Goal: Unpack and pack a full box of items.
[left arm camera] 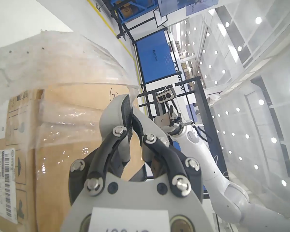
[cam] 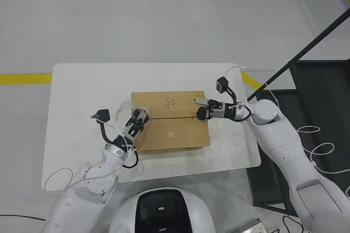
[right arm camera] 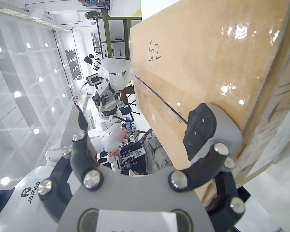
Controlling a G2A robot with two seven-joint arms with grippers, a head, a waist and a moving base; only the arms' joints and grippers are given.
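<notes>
We judge the task barely begun. The box [cam: 169,131] sits in the middle of the table [cam: 81,116], a little nearer its right edge, with both top flaps down and meeting at a dark seam. Nothing has been taken out, so all of the unpacking and repacking is left.

The left gripper [left arm camera: 129,118] is at the box's left end with its jaws pressed together, apparently on a loose sheet of clear tape [left arm camera: 62,56] that lifts off that end. The right gripper [right arm camera: 140,121] is at the right end with its jaws spread wide; one pad [right arm camera: 199,131] lies against the top edge by the seam.

The contents are hidden under the flaps. We cannot tell whether tape still bridges the seam, though the top looks glossy there. Just where the tape enters the left jaws is hard to make out, and the box's far side is cut off in both wrist views
</notes>
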